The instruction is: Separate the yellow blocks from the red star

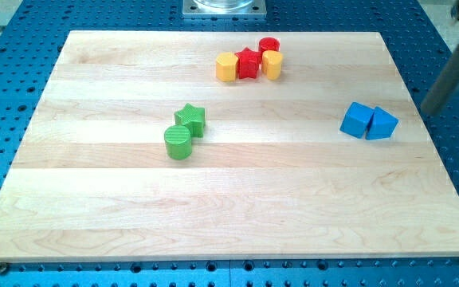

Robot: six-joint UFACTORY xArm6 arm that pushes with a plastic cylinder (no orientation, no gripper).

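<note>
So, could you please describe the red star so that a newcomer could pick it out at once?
Start at the wooden board's top edge, right of centre, where four small blocks cluster. The red star sits in the middle, between the yellow hexagon and yellow heart. Unlike the red cylinder behind, it has points.

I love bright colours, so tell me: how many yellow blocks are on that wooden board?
2. One yellow block touches the red star on the view's left; the other yellow block touches it on the view's right. None looks hidden.

star (249, 63) between blocks (227, 67) — apparently touching
</note>
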